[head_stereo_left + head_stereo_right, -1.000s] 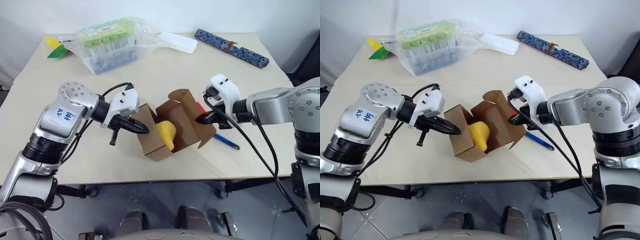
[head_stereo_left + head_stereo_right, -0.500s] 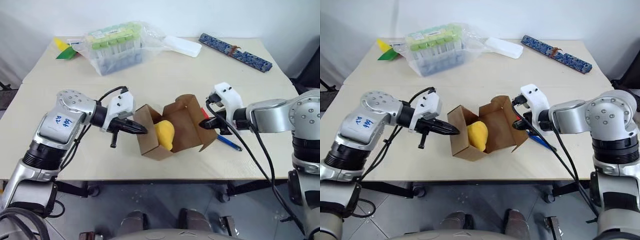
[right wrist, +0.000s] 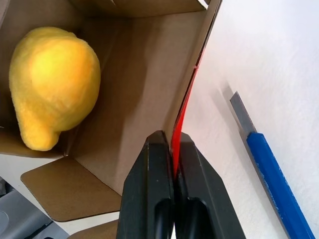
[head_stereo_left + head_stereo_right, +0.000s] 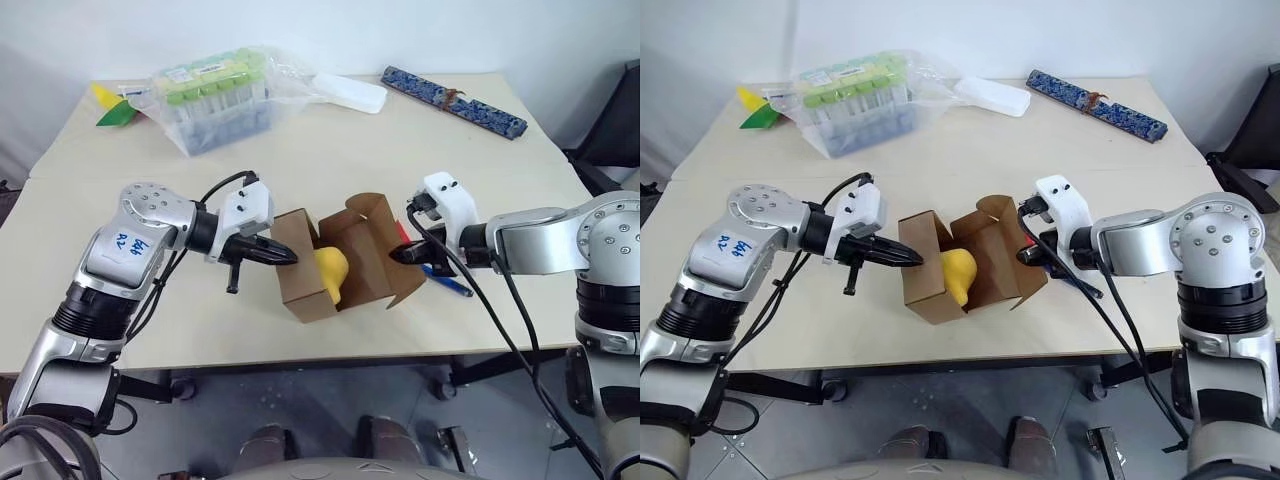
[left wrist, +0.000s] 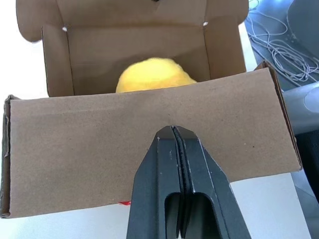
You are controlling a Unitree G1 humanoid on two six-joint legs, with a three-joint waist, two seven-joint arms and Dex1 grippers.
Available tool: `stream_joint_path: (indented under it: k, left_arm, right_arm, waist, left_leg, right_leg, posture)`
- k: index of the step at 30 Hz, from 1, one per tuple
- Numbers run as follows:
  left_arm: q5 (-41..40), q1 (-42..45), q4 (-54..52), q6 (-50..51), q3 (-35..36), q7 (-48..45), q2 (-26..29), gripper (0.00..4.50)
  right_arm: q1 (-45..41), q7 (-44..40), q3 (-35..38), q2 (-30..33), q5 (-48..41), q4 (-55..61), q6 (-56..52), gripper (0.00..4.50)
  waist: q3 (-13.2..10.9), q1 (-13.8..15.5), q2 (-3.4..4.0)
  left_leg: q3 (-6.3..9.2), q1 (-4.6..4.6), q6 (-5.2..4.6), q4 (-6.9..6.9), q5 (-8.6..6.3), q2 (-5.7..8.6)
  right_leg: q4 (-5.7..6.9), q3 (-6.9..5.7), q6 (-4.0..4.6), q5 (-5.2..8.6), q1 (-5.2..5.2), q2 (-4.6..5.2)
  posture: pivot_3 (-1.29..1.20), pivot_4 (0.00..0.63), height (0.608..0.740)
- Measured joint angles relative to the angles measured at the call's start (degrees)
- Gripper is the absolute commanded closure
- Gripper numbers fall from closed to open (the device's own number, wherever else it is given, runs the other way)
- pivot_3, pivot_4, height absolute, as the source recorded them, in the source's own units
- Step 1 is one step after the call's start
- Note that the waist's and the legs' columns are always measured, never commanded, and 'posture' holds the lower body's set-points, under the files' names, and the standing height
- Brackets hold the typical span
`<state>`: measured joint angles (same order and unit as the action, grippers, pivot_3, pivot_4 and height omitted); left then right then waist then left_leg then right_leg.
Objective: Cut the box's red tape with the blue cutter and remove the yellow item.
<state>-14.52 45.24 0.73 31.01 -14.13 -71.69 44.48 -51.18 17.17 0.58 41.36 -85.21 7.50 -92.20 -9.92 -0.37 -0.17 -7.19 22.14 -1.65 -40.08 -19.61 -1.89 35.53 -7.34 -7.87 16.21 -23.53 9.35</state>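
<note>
The brown box [image 4: 372,250] lies open on the table and tipped toward me, its flaps spread. The yellow item [image 4: 332,270] sits inside, also seen in the right wrist view [image 3: 52,84]. My right gripper [image 3: 172,142] is shut on the edge of the box's right flap, where the red tape [image 3: 184,107] runs between its fingers. My left gripper [image 4: 290,258] is shut, its tips against the outer face of the left flap [image 5: 99,134]. The blue cutter [image 4: 450,285] lies on the table just right of the box, under my right arm.
At the back of the table are a clear bag of green-capped tubes [image 4: 215,95], a white flat case [image 4: 350,92], a long blue patterned bar [image 4: 455,100], and yellow and green paper pieces [image 4: 110,105] at the far left. The box is close to the table's front edge [image 4: 300,355].
The whole picture has shifted with the camera. Both grippers, the box and the yellow item keep the same arrangement.
</note>
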Motion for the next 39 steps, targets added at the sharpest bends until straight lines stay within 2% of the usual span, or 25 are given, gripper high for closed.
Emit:
stream_joint_path:
  k: [4,7,9,11,18,24,29,35,39]
  left_arm:
    - [1.75,-1.09,0.16,-1.84,-0.59,-1.02,3.42,4.50]
    - [7.07,-2.84,3.54,-1.64,-2.71,-0.11,5.46,4.50]
    - [9.05,-5.75,6.64,-1.05,-5.61,0.47,3.70,4.50]
    - [9.45,-5.01,6.67,-1.27,-5.30,0.48,2.56,4.50]
    - [10.67,-3.16,8.74,-2.43,-5.10,1.16,-1.22,4.50]
    - [11.29,-2.81,9.54,-3.39,-4.76,1.61,-2.39,4.50]
    - [7.36,-1.83,11.96,-0.27,0.16,0.27,-2.05,4.50]
    - [-1.81,5.23,11.13,5.81,9.86,-4.68,2.27,4.50]
    - [-4.50,8.38,9.95,6.93,11.83,-4.76,1.31,4.50]
  right_arm:
    - [-0.99,0.26,-0.08,1.28,-1.99,-0.41,0.02,4.48]
    - [-1.62,0.70,-0.31,1.30,-3.22,-0.79,0.17,4.48]
    - [-1.65,1.16,-0.38,1.32,-3.86,-0.94,0.65,4.48]
    - [-1.62,1.52,-1.09,1.35,-4.33,-1.00,0.96,4.48]
    - [-0.36,2.15,-3.17,0.49,-4.35,-1.05,2.22,4.48]
    - [0.11,2.09,-4.27,-0.16,-3.74,-1.06,2.28,4.48]
    - [-0.80,1.74,-4.28,-0.28,-2.66,-1.64,2.22,4.48]
    - [-3.69,0.48,-4.14,0.58,-1.21,-3.11,1.60,4.48]
    - [-3.97,-0.27,-3.98,0.70,-0.31,-3.19,0.80,4.48]
  waist:
    - [0.17,0.20,0.29]
    - [0.31,1.02,0.54]
    - [0.16,1.25,0.31]
    - [0.08,1.59,0.02]
    - [0.08,1.71,0.03]
    - [0.08,1.62,0.03]
    - [-0.02,1.24,-0.10]
    - [-0.10,0.28,-0.19]
    - [-0.10,0.26,-0.19]
  left_leg:
    - [-0.01,-0.03,-0.04,0.00,-0.01,0.01]
    - [-0.01,0.05,-0.24,0.00,0.09,0.15]
    - [-0.01,0.30,-0.29,-0.03,0.11,0.15]
    - [0.16,0.60,-0.28,-0.11,0.12,0.14]
    - [0.06,0.95,-0.31,-0.07,0.08,0.23]
    - [0.00,0.96,-0.29,-0.06,0.08,0.23]
    - [0.04,1.11,-0.26,-0.06,0.10,0.21]
    - [0.03,1.17,-0.20,0.09,0.10,0.26]
    - [-0.06,1.18,-0.18,0.12,0.10,0.31]
  right_leg:
    - [-0.02,0.01,0.00,0.00,0.03,0.07]
    - [-0.20,0.04,0.00,0.00,0.06,0.21]
    - [-0.21,0.06,0.01,-0.04,-0.14,0.22]
    - [-0.22,-0.06,0.00,-0.08,-0.28,0.21]
    - [-0.47,-0.41,-0.07,-0.11,-0.35,0.20]
    - [-0.51,-0.43,-0.09,-0.12,-0.36,0.17]
    - [-0.50,-0.42,-0.09,-0.12,-0.52,0.11]
    - [-0.40,-0.43,-0.14,-0.14,-0.71,0.09]
    - [-0.40,-0.44,-0.15,-0.15,-0.72,0.06]
  posture:
    - [0.00,0.150,0.740]
    - [0.00,0.150,0.740]
    - [0.00,0.150,0.740]
    - [0.00,0.150,0.740]
    - [0.00,0.150,0.740]
    - [0.00,0.150,0.740]
    - [0.00,0.150,0.740]
    - [0.00,0.150,0.740]
    - [0.00,0.150,0.740]
